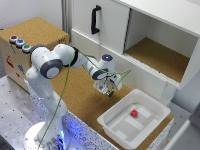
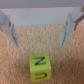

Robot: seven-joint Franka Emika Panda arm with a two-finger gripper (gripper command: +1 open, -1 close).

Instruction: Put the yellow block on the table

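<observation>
In the wrist view the yellow block (image 2: 40, 67), a small cube with dark letters on its faces, rests on the brown cork table (image 2: 15, 65). My gripper (image 2: 40, 34) is open, its two fingers (image 2: 11, 27) standing wide apart above and beyond the block, nothing between them. In the exterior view the gripper (image 1: 108, 90) hangs low over the table (image 1: 80, 97) just beside the white tray; the block is visible there as a small yellow patch just below the fingertips.
A white plastic tray (image 1: 112, 125) holds a small red cube (image 1: 134, 113) at the exterior view's right. A cork-topped box with coloured buttons (image 1: 20, 42) stands at the left. A white cabinet (image 1: 150, 35) with an open compartment rises behind.
</observation>
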